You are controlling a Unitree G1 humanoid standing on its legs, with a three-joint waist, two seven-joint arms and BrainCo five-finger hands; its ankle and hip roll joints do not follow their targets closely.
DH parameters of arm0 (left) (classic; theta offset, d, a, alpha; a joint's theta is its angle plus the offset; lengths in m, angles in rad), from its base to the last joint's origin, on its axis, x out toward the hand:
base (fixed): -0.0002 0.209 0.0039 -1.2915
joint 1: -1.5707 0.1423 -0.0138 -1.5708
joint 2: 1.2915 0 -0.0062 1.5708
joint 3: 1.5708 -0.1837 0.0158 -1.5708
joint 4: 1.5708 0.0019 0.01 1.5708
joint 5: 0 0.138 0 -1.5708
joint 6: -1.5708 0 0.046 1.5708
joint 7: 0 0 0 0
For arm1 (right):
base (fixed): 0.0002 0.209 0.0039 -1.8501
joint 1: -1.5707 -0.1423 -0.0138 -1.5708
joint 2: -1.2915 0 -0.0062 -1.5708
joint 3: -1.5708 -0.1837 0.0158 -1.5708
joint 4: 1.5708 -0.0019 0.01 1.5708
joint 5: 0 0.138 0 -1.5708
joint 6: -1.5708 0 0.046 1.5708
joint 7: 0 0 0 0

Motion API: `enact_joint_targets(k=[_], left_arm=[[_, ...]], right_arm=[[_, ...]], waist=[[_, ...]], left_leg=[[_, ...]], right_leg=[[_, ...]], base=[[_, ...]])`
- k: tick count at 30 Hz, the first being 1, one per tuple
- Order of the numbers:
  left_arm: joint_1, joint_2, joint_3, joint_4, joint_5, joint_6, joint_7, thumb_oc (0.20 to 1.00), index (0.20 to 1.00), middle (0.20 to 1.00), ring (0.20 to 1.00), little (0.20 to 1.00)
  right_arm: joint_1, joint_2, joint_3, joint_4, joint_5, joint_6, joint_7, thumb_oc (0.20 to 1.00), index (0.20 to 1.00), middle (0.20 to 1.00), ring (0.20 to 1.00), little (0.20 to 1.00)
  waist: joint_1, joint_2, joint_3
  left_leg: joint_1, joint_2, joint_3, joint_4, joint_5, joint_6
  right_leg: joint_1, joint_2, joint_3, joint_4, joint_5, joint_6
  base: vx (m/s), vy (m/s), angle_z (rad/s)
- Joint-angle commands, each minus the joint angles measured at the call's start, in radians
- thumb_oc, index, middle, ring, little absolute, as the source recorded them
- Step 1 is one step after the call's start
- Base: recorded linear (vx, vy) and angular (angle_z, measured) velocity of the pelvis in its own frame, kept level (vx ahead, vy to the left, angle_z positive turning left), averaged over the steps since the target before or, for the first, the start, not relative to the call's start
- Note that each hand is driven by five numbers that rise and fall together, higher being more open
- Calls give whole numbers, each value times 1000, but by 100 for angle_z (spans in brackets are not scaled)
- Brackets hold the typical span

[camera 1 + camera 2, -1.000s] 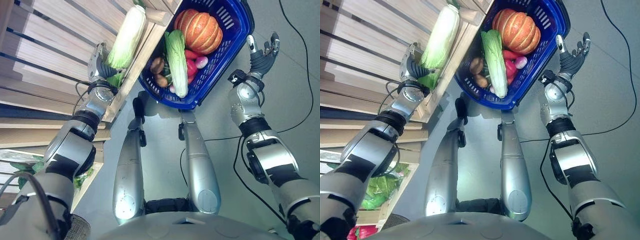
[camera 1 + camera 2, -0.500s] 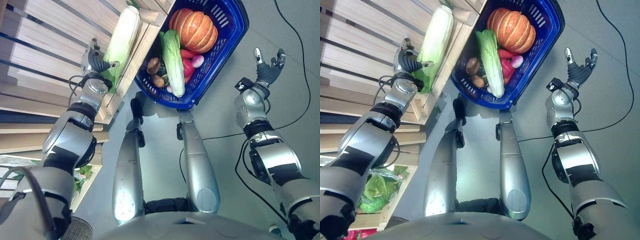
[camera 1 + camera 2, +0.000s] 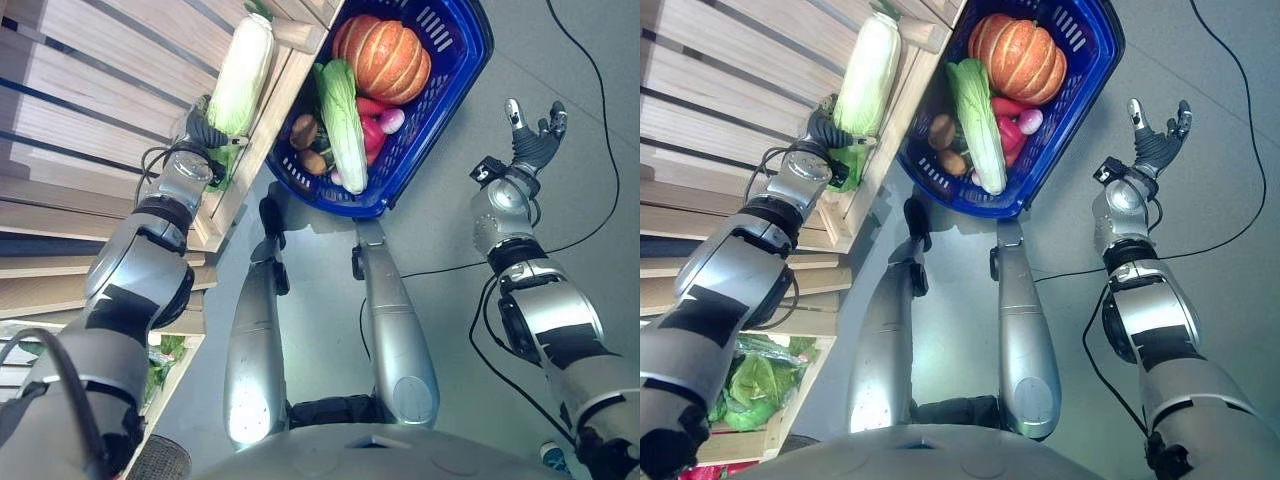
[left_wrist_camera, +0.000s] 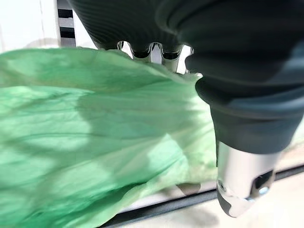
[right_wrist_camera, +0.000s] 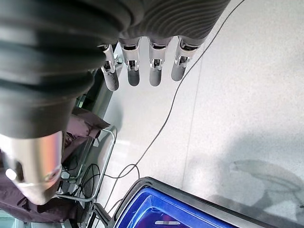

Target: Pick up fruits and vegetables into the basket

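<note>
The cabbage (image 3: 240, 75) lies on the wooden shelf (image 3: 90, 90), long and pale green, with its leafy end right against my left hand (image 3: 205, 130). Half a second ago my left hand was a bit off to the side of it, near the shelf's edge. Now it has slid in under the leafy end. In my left wrist view the green leaf (image 4: 95, 137) covers my fingers (image 4: 142, 51), so I cannot tell if they are curled or straight. My thumb (image 4: 242, 190) sticks out across the top of the leaf.

My right hand (image 3: 1155, 135) has moved sideways and a little down, still up in the air over the grey floor (image 3: 560, 60), well apart from everything. Its fingers (image 5: 156, 64) are straight and spread, holding nothing.

The blue basket (image 3: 455, 70) sits on the floor just beside the shelf's edge, between my two hands. Inside it are an orange pumpkin (image 3: 382, 57), another long cabbage (image 3: 343, 125), some red radishes (image 3: 375, 120) and brown potatoes (image 3: 305, 130). The pumpkin fills the far end and the second cabbage lies along the middle.

The shelf has a raised wooden lip (image 3: 262, 130) between my left fingers and the basket. There is bare floor around my right fingers, so there is lots of room on that side.
</note>
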State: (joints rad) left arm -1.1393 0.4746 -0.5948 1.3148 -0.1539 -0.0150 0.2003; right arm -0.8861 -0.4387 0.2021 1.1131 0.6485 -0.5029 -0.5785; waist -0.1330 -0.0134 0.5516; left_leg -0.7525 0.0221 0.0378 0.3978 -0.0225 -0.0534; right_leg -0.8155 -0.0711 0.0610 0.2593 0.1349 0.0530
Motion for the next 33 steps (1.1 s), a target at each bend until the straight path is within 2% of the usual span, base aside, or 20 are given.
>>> enact_joint_targets(k=[1, 4, 11, 12, 13, 26, 33], left_arm=[[48, -12, 11, 75, 61, 40, -23, 1000, 1000, 1000, 1000, 1000], [43, -11, -15, 79, 126, 75, -57, 1000, 1000, 1000, 1000, 1000], [27, -22, -49, 85, 165, 119, -85, 1000, 1000, 1000, 1000, 1000], [27, -23, -52, 84, 172, 117, -91, 545, 545, 545, 545, 545], [26, -25, -58, 82, 168, 111, -96, 200, 200, 200, 200, 200], [33, -21, -43, 62, 108, 81, -95, 200, 200, 200, 200, 200], [54, -12, 8, 51, -8, 7, -53, 200, 200, 200, 200, 200]], right_arm=[[13, -11, 0, -8, 16, -37, -8, 1000, 1000, 1000, 1000, 1000], [9, -8, 4, -13, 17, -36, -10, 1000, 1000, 1000, 1000, 1000], [-3, 1, 11, -14, 17, -36, -16, 1000, 1000, 1000, 1000, 1000], [-2, 2, 12, -20, 16, -33, -20, 1000, 1000, 1000, 1000, 1000], [-3, 4, 15, -22, 17, -33, -22, 1000, 1000, 1000, 1000, 1000], [6, 13, 19, -42, 11, -36, -24, 1000, 1000, 1000, 1000, 1000], [18, 18, 24, -59, 7, -46, -10, 1000, 1000, 1000, 1000, 1000]], waist=[[7, 14, -32], [7, 13, -32], [5, 8, -32], [5, 7, -32], [5, 6, -32], [8, 7, -32], [14, 10, -32]], left_leg=[[-5, -12, 2, -113, 43, -13], [-7, -11, 2, -116, 44, -14], [-8, -9, 4, -124, 46, -16], [-9, -9, 4, -124, 46, -16], [-8, -8, 5, -125, 47, -17], [-9, -11, 1, -123, 48, -18], [-8, -12, -3, -122, 50, -18]], right_leg=[[22, 49, -77, 86, -136, 17], [21, 48, -76, 81, -132, 18], [21, 48, -74, 67, -126, 20], [21, 48, -74, 66, -125, 20], [21, 47, -74, 65, -124, 21], [22, 45, -76, 64, -121, 22], [23, 43, -78, 68, -123, 21]], base=[[0, 0, 0], [-1, -1, -1], [0, -2, -1], [0, 0, 0], [0, 0, 0], [0, 0, 0], [0, 0, 0]])
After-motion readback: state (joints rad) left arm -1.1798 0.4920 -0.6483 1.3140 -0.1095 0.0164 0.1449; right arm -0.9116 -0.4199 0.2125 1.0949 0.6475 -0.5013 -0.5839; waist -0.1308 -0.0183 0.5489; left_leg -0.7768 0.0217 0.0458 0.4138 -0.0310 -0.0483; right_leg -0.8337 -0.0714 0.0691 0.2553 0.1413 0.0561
